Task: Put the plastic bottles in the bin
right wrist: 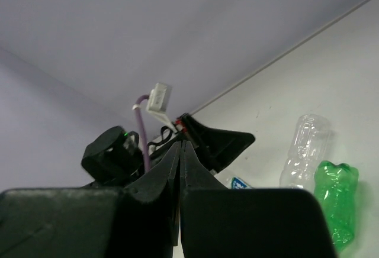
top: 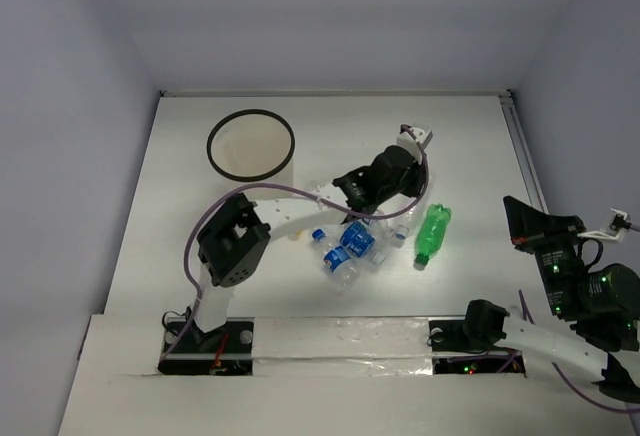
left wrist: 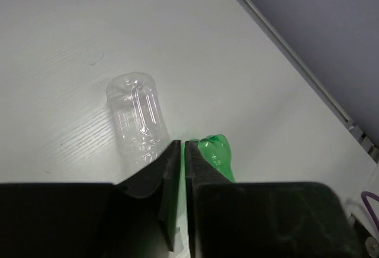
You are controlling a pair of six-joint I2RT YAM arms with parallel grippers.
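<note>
Left wrist view looks closely past the left tool (left wrist: 181, 146): its fingers stand a thin slit apart and hold nothing. Just beyond the tips, a clear bottle (left wrist: 135, 119) lies on the left and the bumpy base of the green bottle (left wrist: 214, 154) on the right. Both are on the white table (left wrist: 89, 27), with a rail (left wrist: 299, 65) along its edge. The slit points between the two bottles. I cannot tell whether the tips touch either.

Only the top external view shows the bin (top: 209, 144). It stands upright at the far left of the table, well apart from every bottle. That view also shows the blue-labelled bottles (top: 348, 246) heaped just left of the green one.

Right wrist view shows the right tool (right wrist: 180, 144) pressed closed on nothing, with the same clear and green bottles lying side by side in the distance.

The left arm (top: 235, 241) bends at the elbow and reaches right across the table, its wrist above the heap. The right arm (top: 560, 276) is folded at the right edge, off the table.
</note>
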